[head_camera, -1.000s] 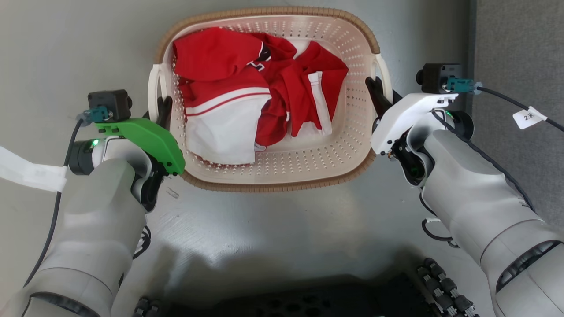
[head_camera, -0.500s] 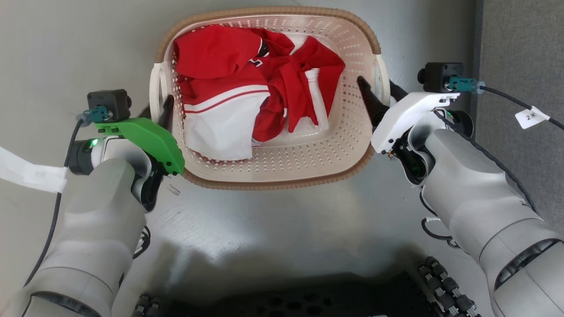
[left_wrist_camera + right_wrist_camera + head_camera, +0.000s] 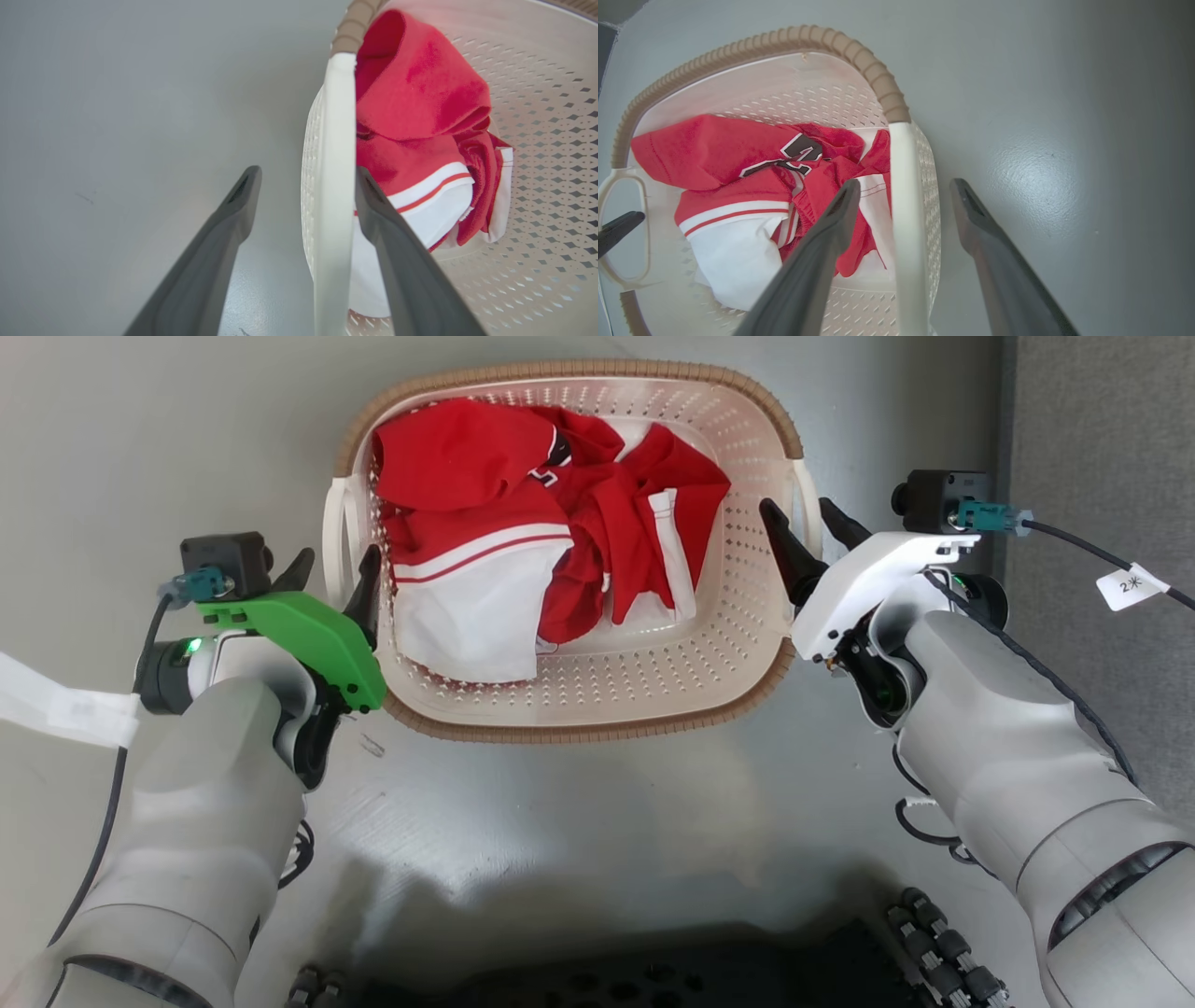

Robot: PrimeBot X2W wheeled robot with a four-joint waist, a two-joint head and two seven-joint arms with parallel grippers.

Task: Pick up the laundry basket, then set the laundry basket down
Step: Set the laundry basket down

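Laundry basket (image 3: 569,733) lies between left hand (image 3: 338,560) and right hand (image 3: 795,509).

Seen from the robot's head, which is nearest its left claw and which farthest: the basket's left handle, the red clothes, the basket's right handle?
From the left gripper:
1. left handle of the laundry basket, between its fingers.
2. red clothes, inside, toward the middle.
3. right handle, on the far side, by the right gripper.
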